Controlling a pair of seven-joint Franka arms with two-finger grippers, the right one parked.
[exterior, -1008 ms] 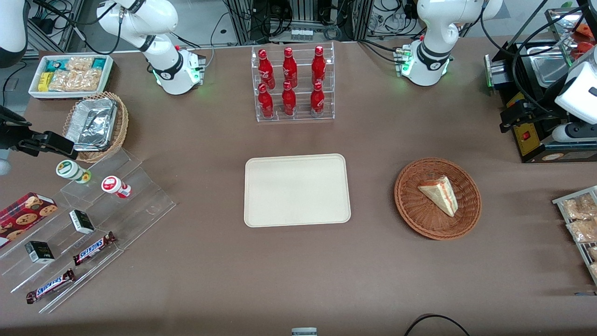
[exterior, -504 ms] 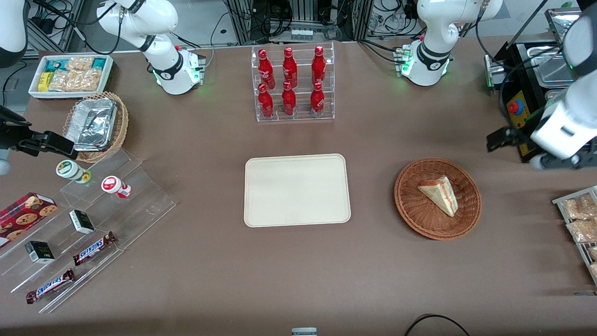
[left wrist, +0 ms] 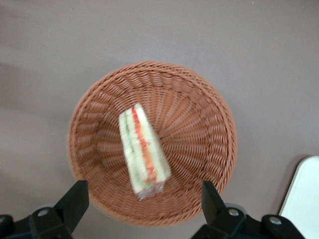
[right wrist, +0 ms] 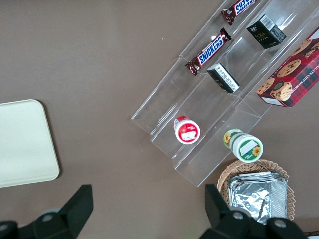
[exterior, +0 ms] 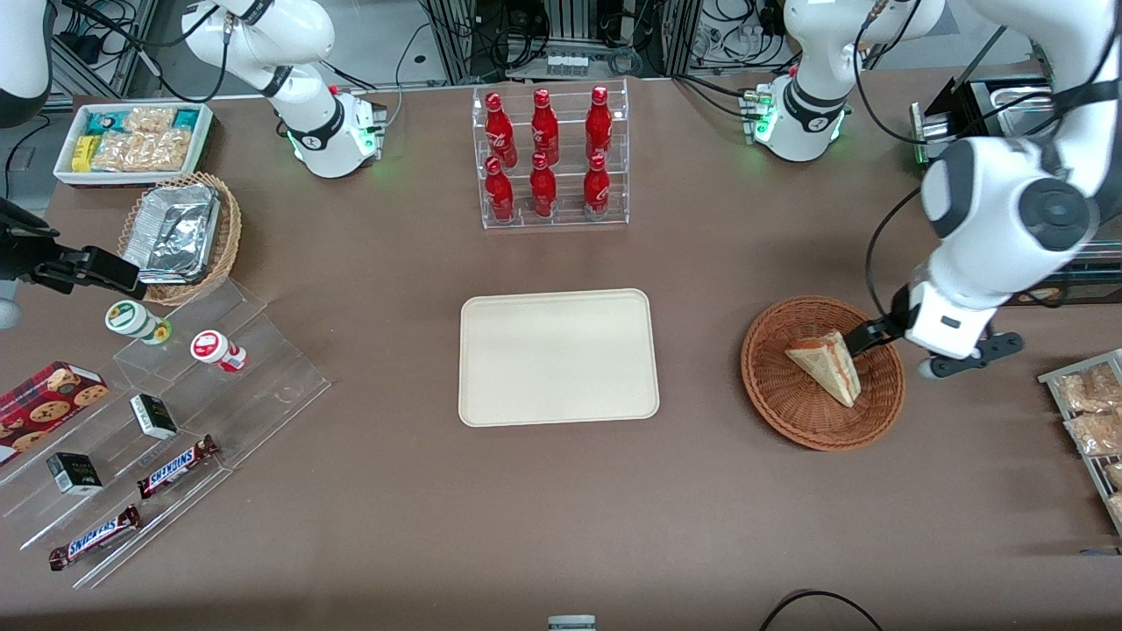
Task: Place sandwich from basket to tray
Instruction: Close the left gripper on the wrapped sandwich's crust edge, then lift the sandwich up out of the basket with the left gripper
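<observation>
Reddish-brown wicker frames the moment: the sandwich [left wrist: 142, 150] lies flat in the basket [exterior: 776, 399], while the left arm's tool [left wrist: 143, 201] hangs above it, fingers [left wrist: 75, 199] spread wide and empty. The step in hand looks like the approach to the pick. Next, the tool would need to descend and close across the wedge before carrying it to the cream tray [exterior: 557, 357] on the worktop [exterior: 561, 517].
</observation>
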